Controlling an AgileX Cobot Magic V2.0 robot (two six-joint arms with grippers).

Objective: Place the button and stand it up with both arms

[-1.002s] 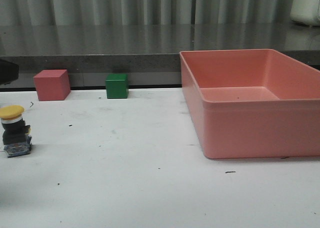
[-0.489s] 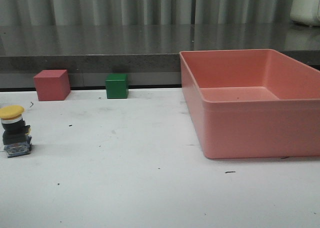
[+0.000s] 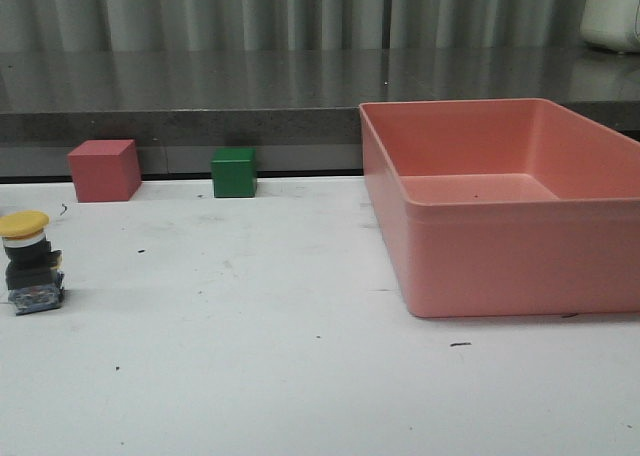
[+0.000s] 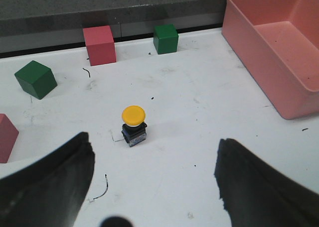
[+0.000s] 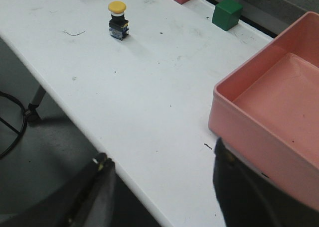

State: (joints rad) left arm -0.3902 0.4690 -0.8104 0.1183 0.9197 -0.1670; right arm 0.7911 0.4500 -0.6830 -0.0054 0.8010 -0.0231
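The button (image 3: 28, 261) stands upright on the white table at the far left, yellow cap up, on its grey-black base. It also shows in the left wrist view (image 4: 134, 126) and the right wrist view (image 5: 118, 20). My left gripper (image 4: 154, 160) is open and empty, pulled back from the button with a wide gap between its fingers. My right gripper (image 5: 159, 160) is open and empty over the table's front edge, far from the button. Neither gripper shows in the front view.
A big pink bin (image 3: 500, 211) fills the right side. A pinkish-red cube (image 3: 103, 169) and a green cube (image 3: 234, 172) sit at the table's back edge. The left wrist view shows a second green cube (image 4: 35, 78) and another red cube (image 4: 6, 137).
A dark shape at the far left edge of the front view one second ago has gone out of view. The button has not moved.
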